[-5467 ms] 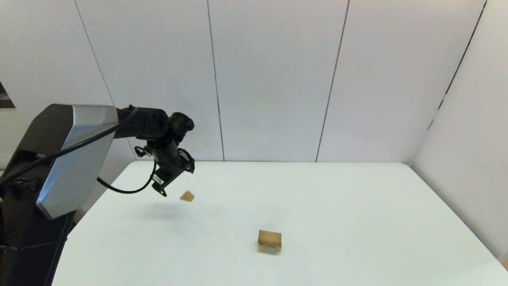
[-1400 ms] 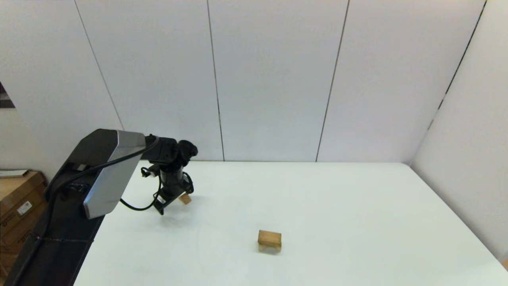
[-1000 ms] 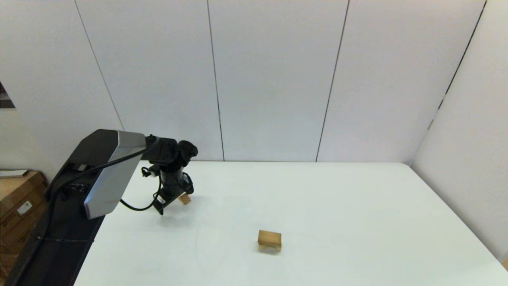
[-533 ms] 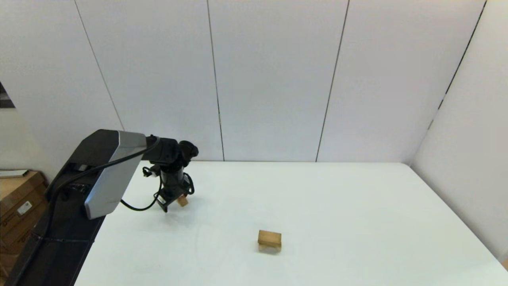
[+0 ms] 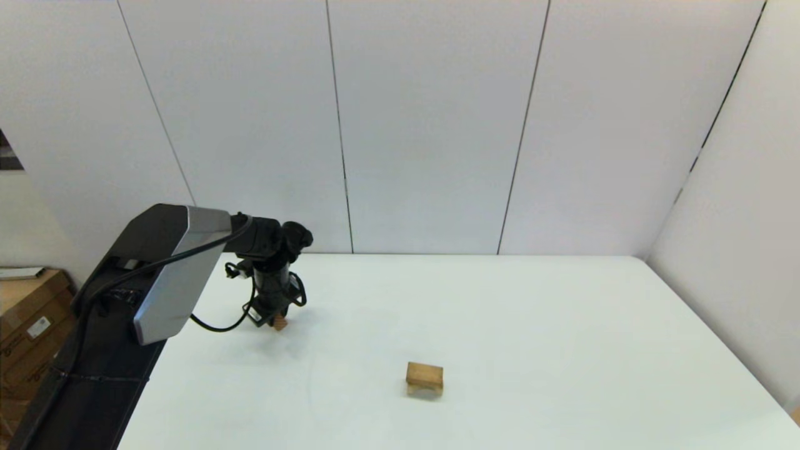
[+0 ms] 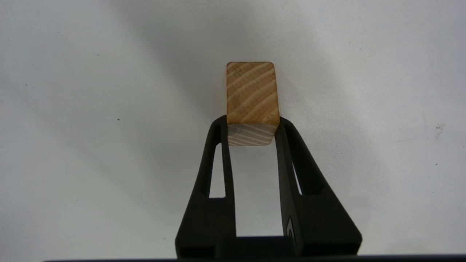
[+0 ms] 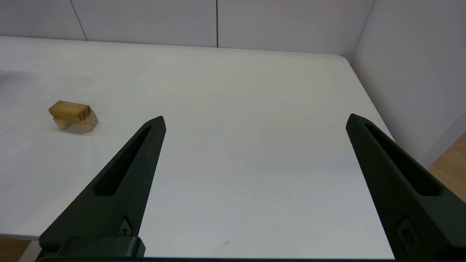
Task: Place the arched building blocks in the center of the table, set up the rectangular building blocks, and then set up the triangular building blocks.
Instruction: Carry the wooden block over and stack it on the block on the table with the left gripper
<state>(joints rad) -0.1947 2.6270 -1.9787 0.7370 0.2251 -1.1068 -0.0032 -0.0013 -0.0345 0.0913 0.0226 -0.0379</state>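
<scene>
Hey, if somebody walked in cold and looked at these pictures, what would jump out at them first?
First, the left gripper low over the far left part of the white table, its black fingers closed on the triangular block. Next, near the table's middle, the rectangular block lying flat on top of the arched block. The right gripper is wide open and empty, off toward the table's near right side.
</scene>
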